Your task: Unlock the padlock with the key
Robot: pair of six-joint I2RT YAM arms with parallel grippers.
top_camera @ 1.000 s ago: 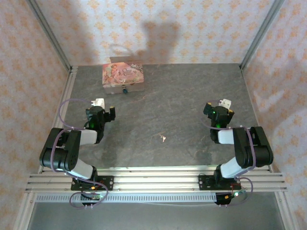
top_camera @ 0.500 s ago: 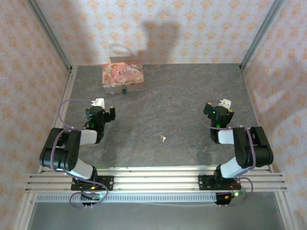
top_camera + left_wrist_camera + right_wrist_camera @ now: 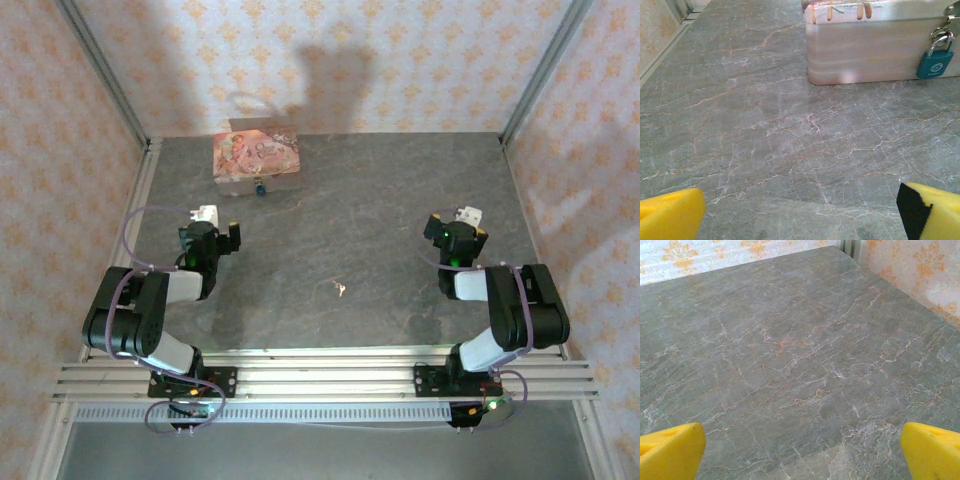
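Observation:
A tiny bluish padlock (image 3: 260,187) with a silver shackle hangs on the front of the pink tin box (image 3: 257,155) at the back left; the left wrist view has the padlock (image 3: 935,61) at the top right, on the box (image 3: 875,47). The small pale key (image 3: 341,289) lies on the grey tabletop near the middle, toward the front. My left gripper (image 3: 215,228) rests at the left, well short of the box, open, with yellow fingertips (image 3: 670,212) far apart over bare table. At the right, my right gripper (image 3: 455,222) is open too, its yellow fingertips (image 3: 932,450) wide apart.
The grey marble-patterned table (image 3: 380,210) is walled by patterned panels on the back and both sides, with metal posts at the corners. An aluminium rail (image 3: 320,375) runs along the near edge by the arm bases.

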